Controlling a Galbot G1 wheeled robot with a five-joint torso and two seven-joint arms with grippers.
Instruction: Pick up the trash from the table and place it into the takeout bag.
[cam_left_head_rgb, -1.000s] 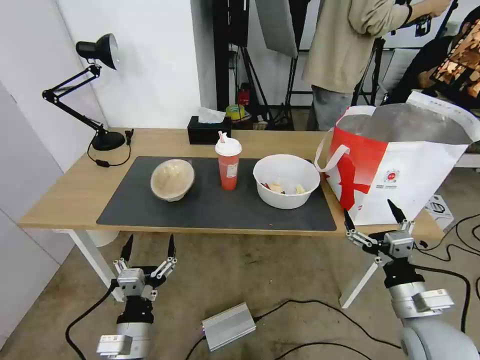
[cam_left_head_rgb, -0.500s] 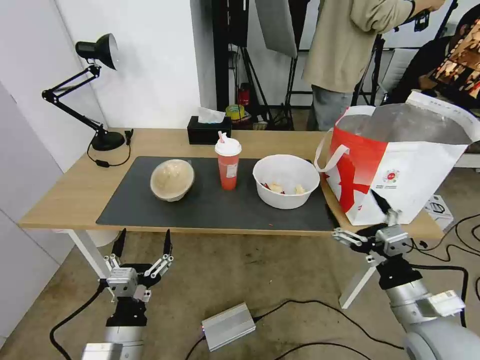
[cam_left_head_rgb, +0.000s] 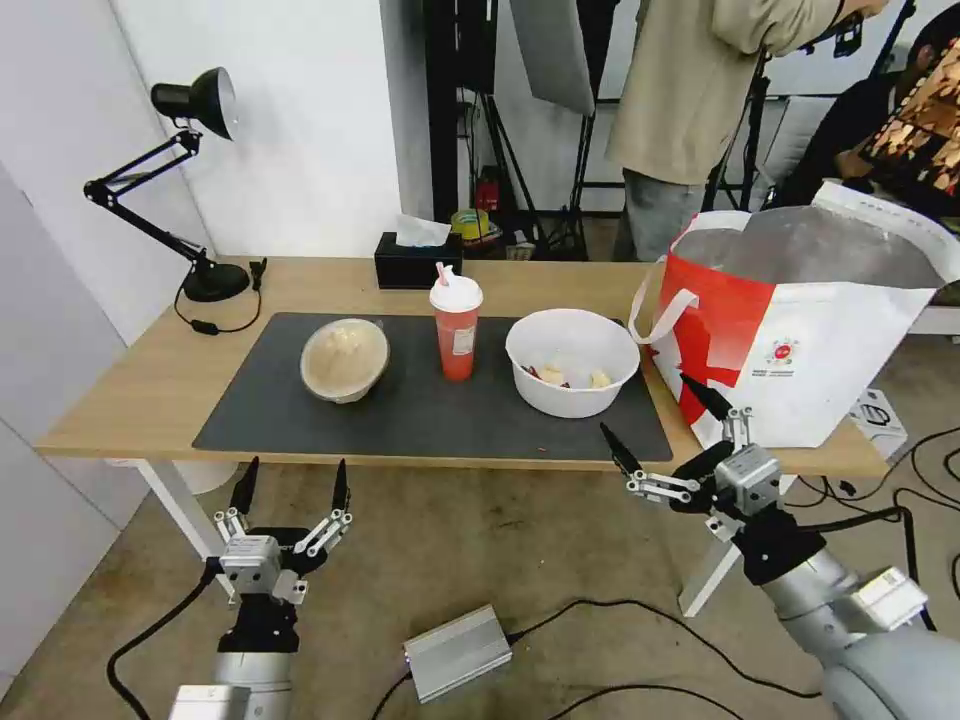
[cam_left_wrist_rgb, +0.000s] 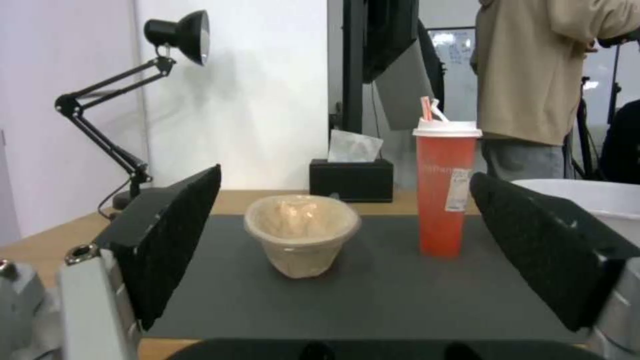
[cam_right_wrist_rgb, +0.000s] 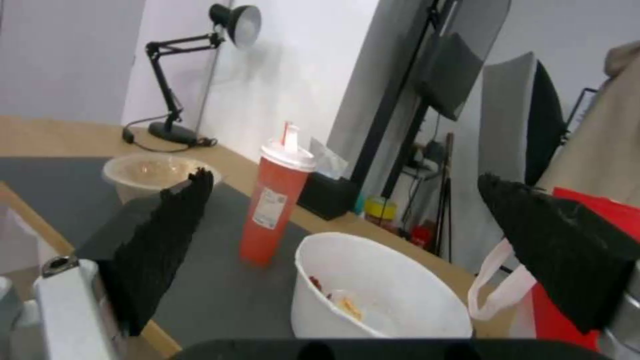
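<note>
Nearby, tissue box (cam_left_head_rgb: 418, 258) behind cup (cam_left_head_rgb: 457, 329)

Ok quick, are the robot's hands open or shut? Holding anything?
Left gripper: open, holding nothing, in front of the table edge.
Right gripper: open, holding nothing, near the white bowl.

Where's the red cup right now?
In the head view the red cup stands upright mid-mat, between the beige bowl to its left and the white bowl to its right.

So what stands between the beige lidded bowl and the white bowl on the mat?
The red drink cup, upright on the mat between beige bowl and white bowl, seen in the head view.
</note>
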